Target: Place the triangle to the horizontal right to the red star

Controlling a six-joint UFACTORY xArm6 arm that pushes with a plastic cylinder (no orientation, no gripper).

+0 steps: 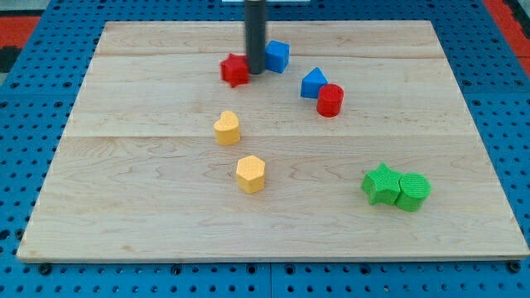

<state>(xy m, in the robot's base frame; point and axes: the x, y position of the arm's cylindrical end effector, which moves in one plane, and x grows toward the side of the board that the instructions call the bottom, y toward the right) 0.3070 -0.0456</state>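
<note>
Currently: tip [255,71] down between red star [234,70] and blue cube [277,56], touching or nearly touching both. No gripper, bare rod only, nothing grasped. Blue triangle [313,82] right of star, slightly lower, touching red cylinder [330,100]. Best approach: circle below triangle, nudge up level with star, avoid cylinder.

No lettering, labels, brands or numbers read anywhere on the wooden board [273,207] or the blocks.
</note>
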